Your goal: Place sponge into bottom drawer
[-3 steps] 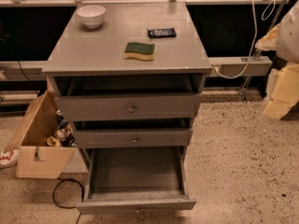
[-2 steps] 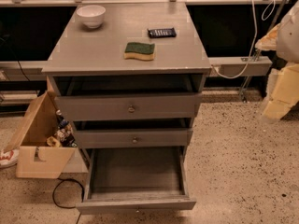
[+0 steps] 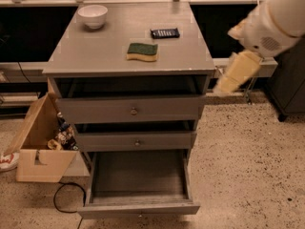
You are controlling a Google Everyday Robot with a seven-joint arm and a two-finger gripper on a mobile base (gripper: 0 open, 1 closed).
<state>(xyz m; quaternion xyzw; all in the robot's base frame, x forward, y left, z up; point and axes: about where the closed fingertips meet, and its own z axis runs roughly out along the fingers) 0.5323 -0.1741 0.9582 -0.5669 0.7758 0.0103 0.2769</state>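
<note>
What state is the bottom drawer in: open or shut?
Open: the bottom drawer juts out, its bare floor showing. The pincer hangs off the cabinet's right side.

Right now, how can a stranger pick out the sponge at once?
On top of the grey cabinet, whose right edge the tool hangs beside, the sponge lies near the middle. It sits just in front of the black snack bar, and it alone is green over yellow.
</note>
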